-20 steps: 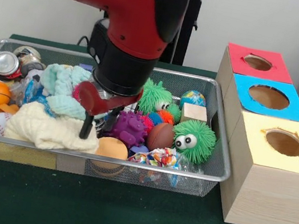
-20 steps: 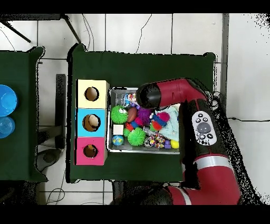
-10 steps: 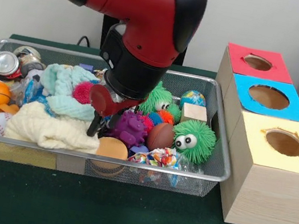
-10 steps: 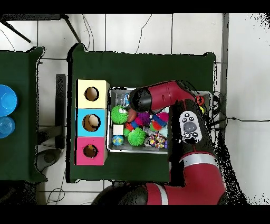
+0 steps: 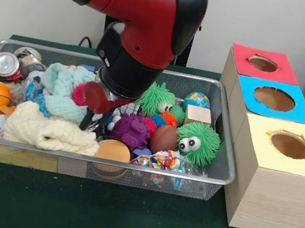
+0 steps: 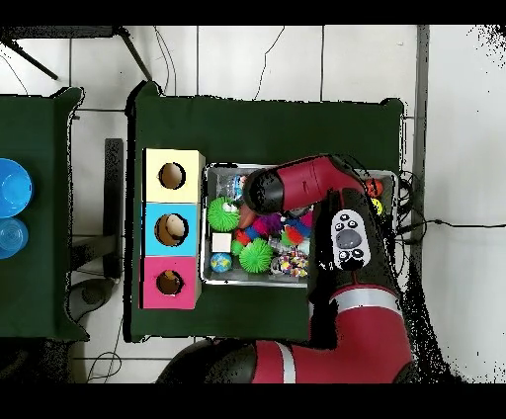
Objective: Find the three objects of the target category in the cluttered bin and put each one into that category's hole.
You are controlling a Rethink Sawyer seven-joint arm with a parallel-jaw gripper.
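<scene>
Arm's down in the toy pile, and nothing's gone in a box yet!

On the left, cream cloth is draped beside the balls, burying whatever's under it in the bin. Centre, the gripper is poking in beside the purple spiky toy; it's open. Far right on the bench, the hole in the red-faced box sits farthest back, empty and waiting.

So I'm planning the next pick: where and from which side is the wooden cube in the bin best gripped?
Likely from straight above, pincer closing on two opposite flat sides of the wooden cube. Its top is exposed in the bin, but the green fuzzy toy and globe ball crowd two sides.
</scene>
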